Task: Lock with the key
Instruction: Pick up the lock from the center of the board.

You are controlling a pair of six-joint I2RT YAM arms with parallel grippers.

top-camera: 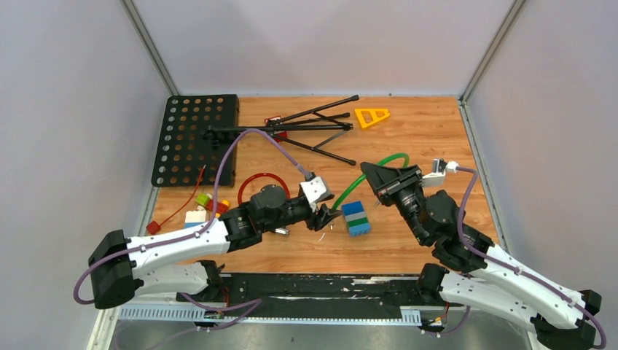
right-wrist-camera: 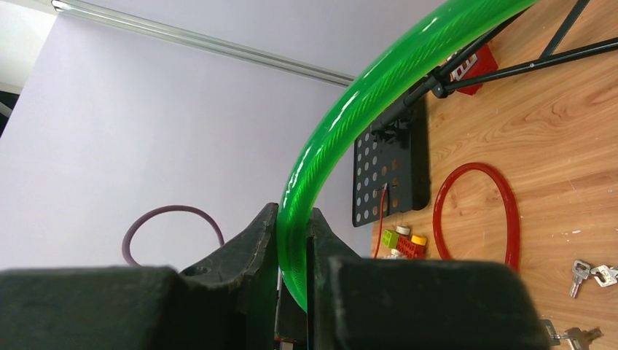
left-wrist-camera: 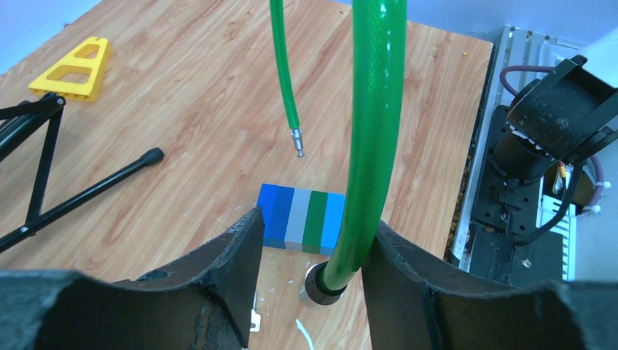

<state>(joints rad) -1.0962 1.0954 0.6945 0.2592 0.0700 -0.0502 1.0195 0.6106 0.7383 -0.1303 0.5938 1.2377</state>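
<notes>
On the wooden table (top-camera: 408, 138), seen from above, a black perforated metal plate (top-camera: 193, 138) lies at 10 o'clock, with a small red tag on a thin red cord (top-camera: 152, 227) at 8 o'clock near the edge. Just beside them sits a cluster of green, yellow, red and white toy bricks (top-camera: 204, 208), then a thin red ring (top-camera: 262, 173). At 12 o'clock a black folding tripod (top-camera: 317, 109) lies flat across a small red card (right-wrist-camera: 474, 69) whose white print is too small to read. Silver keys (right-wrist-camera: 590, 273) rest on the wood at 5 o'clock from the ring, close under the left arm. The left gripper (left-wrist-camera: 315, 222) is released: its 2 jaws stand apart around the translucent green cable (left-wrist-camera: 372, 109), which leans on 1 finger, its metal collar (left-wrist-camera: 317, 288) high above the table. A blue, grey and green striped block (top-camera: 356, 217) sits just beyond. A yellow plastic triangle (top-camera: 372, 116) lies at 1 o'clock. The right gripper (right-wrist-camera: 293, 240) is clenched on the cable, holding its arch off the table.
</notes>
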